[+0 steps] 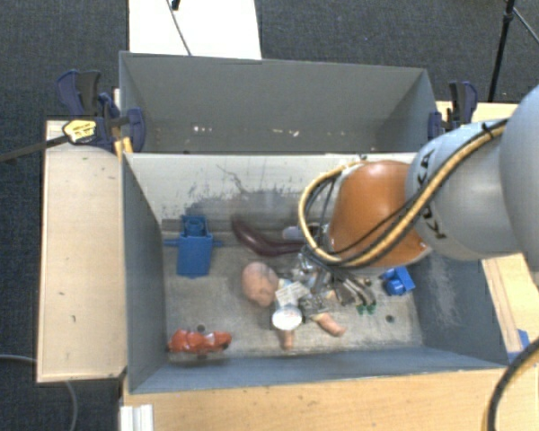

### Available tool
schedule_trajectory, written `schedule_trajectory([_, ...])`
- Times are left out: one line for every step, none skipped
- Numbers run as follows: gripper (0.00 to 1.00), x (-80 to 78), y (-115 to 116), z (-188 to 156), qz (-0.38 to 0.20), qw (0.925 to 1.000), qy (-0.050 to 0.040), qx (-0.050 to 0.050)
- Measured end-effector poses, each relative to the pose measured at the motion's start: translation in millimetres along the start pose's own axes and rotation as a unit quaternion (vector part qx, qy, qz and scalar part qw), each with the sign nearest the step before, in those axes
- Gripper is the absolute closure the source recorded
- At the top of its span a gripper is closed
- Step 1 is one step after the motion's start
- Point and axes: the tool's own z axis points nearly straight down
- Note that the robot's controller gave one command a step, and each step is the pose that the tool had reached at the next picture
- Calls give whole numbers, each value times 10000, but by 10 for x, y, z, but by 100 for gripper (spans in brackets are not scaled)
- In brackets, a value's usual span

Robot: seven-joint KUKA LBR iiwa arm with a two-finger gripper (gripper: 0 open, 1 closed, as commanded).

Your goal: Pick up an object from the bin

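My gripper hangs low in the middle of the bin, under the arm's orange cover. It is over a small cluster of things. A pale pink rounded lump lies just to its left. A white round disc sits right in front of it, with a peach stubby piece beside the disc. A dark maroon curved thing lies behind and to the left. A small blue piece and a bit of green lie to its right, partly hidden by the arm.
A blue block stands near the bin's left wall. A red toy lies in the front left corner. The arm and its cables cover the bin's right part.
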Motion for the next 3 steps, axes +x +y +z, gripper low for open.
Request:
schedule_trajectory([100, 11, 4, -47, -4, 10000, 59, 0])
schedule_trajectory([100, 46, 1, -238, 5, 9999, 168, 6])
schedule_trajectory([100, 40, -6, -437, 17, 9998, 173, 12])
